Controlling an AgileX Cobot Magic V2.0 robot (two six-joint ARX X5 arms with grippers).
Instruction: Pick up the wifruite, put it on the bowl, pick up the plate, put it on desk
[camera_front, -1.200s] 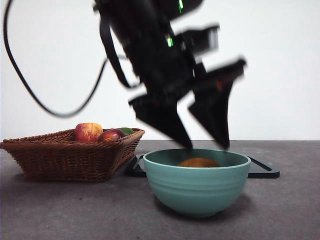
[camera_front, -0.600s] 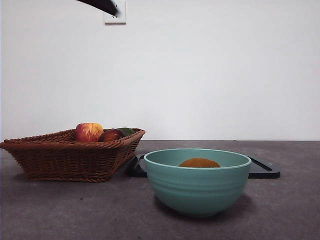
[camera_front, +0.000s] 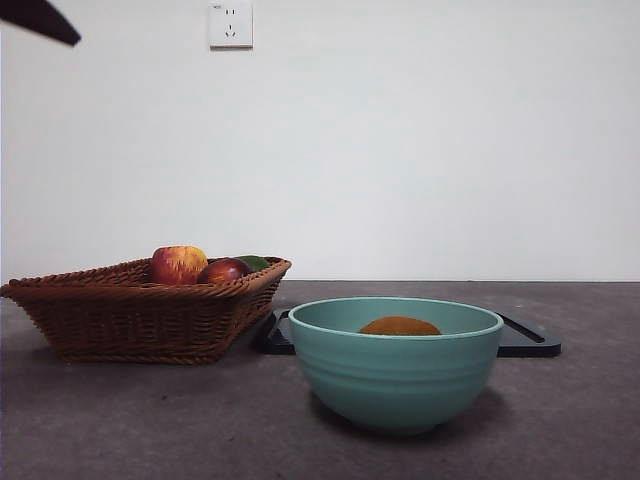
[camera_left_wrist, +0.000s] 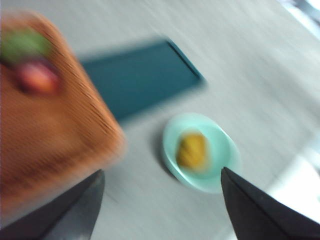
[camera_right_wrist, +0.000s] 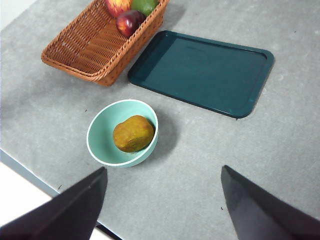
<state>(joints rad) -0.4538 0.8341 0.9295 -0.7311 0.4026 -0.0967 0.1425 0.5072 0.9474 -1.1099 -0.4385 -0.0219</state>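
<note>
The brownish-orange wifruite (camera_front: 399, 326) lies inside the mint-green ribbed bowl (camera_front: 395, 375), which stands on the desk (camera_front: 150, 430). From above, the right wrist view shows the wifruite (camera_right_wrist: 133, 133) in the bowl (camera_right_wrist: 96, 145), with the plate (camera_right_wrist: 200, 70), a dark teal rectangular tray, flat on the desk behind it. My right gripper (camera_right_wrist: 163, 168) hangs open and empty, high over the desk. My left gripper (camera_left_wrist: 161, 171) is open and empty too, its view blurred, high above the bowl (camera_left_wrist: 222, 167) and the plate (camera_left_wrist: 135, 80). Only a black arm tip (camera_front: 40, 20) shows in the front view.
A brown wicker basket (camera_front: 140, 310) stands left of the bowl, close to the plate's near corner. It holds a red-and-yellow apple (camera_front: 178, 264), a dark red fruit (camera_front: 222, 270) and a green fruit (camera_front: 255, 262). A wall socket (camera_front: 230, 22) sits high on the white wall.
The arm that hovered open over the bowl has risen and withdrawn to the upper left. Only its black tip remains in the front view. The wifruite stays in the bowl.
</note>
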